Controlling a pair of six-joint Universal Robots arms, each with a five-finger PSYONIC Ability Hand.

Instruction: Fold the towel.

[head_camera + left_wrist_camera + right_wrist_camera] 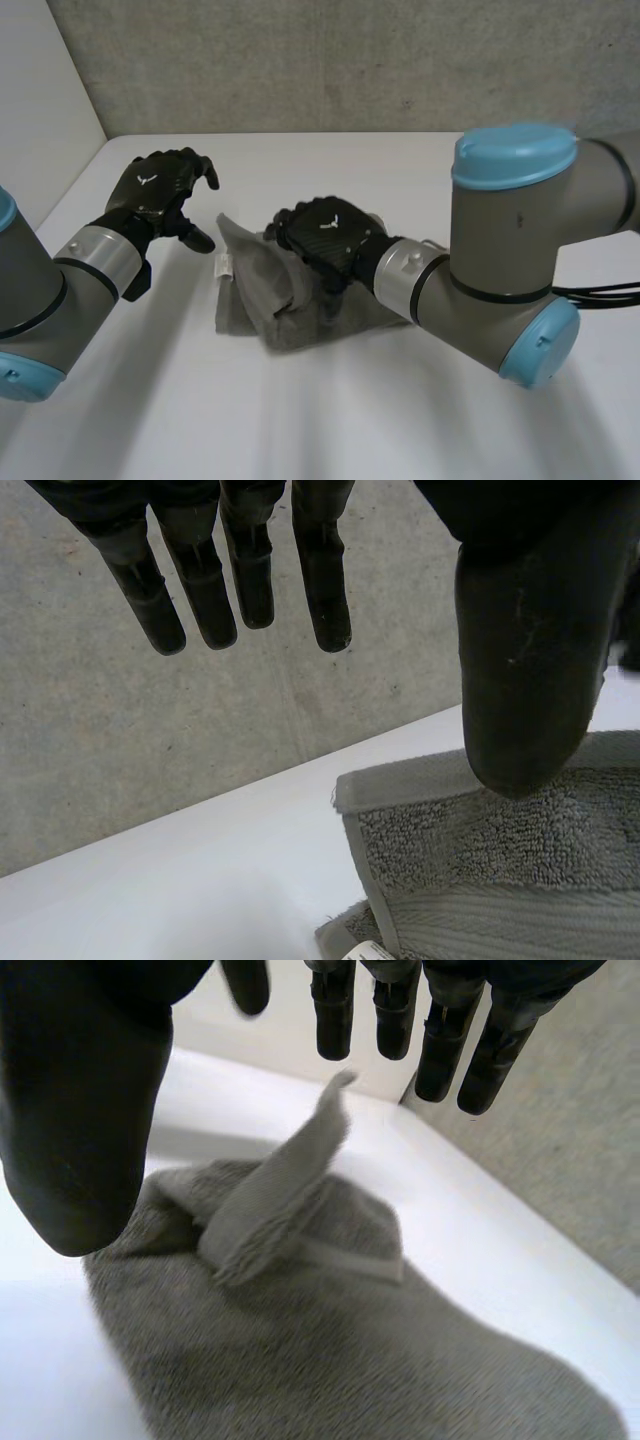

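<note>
We count one grey towel (290, 325), bunched on the white table (150, 400), and two hands: left hand (155, 190) spread beside it, right hand (325, 240) spread over its middle.

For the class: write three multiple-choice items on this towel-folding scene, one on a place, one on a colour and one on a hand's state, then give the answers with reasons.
1. On the white table, where is the right hand?
A. over the towel
B. at the near edge, far from the towel
C. at the far corner

2. What colour is the towel?
A. red
B. grey
C. blue

3. How is the left hand?
A. shut on the towel
B. curled round a cup
C. open, holding nothing

Answers:
1 A, the head view shows it above the crumpled cloth.
2 B, it is grey in every view.
3 C, its wrist view shows straight fingers with nothing between them and the thumb.
</note>
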